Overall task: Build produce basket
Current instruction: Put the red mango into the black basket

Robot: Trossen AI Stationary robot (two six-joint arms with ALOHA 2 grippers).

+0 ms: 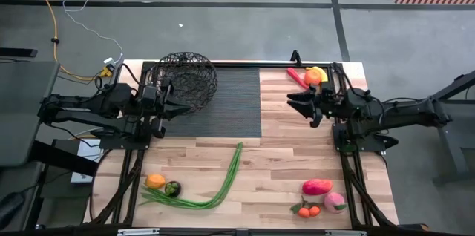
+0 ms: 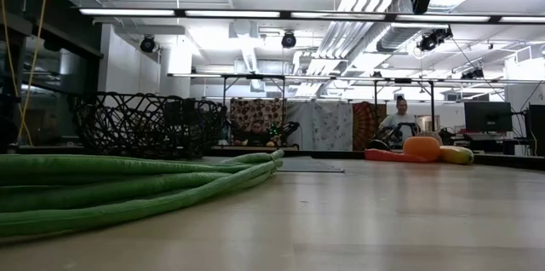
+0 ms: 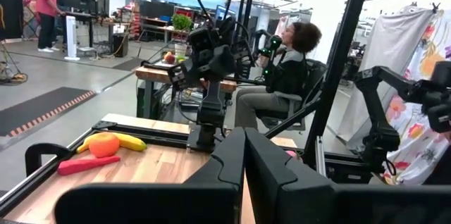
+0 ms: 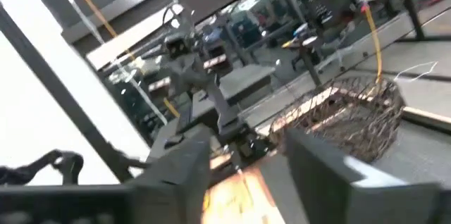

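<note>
Two dark robot arms hang above a wooden counter (image 1: 282, 154), none of the produce yet in the black wire basket (image 1: 187, 79), which sits on a dark ribbed mat (image 1: 223, 110) at the counter's far left. The left gripper (image 1: 178, 107) hovers just beside the basket's near rim, its fingers (image 3: 282, 182) pressed together, holding nothing. The right gripper (image 1: 298, 103) hovers over bare wood near the far right corner, fingers (image 4: 331, 175) spread apart and empty. Just behind it, at the far edge, lie a yellow banana (image 1: 318, 70), an orange (image 1: 313, 77) and a long red pepper (image 1: 297, 76), bunched together. Long green stalks (image 1: 215, 188) curve across the near middle of the counter, ending beside an orange fruit (image 1: 155, 181) and a dark green fruit (image 1: 172, 188) at the near left. At the near right sit a red-pink fruit (image 1: 317, 187), a pink fruit (image 1: 335, 202) and small oranges (image 1: 308, 211), close together. Beyond the counter, a person (image 3: 282, 76) sits in a chair in the workshop.
</note>
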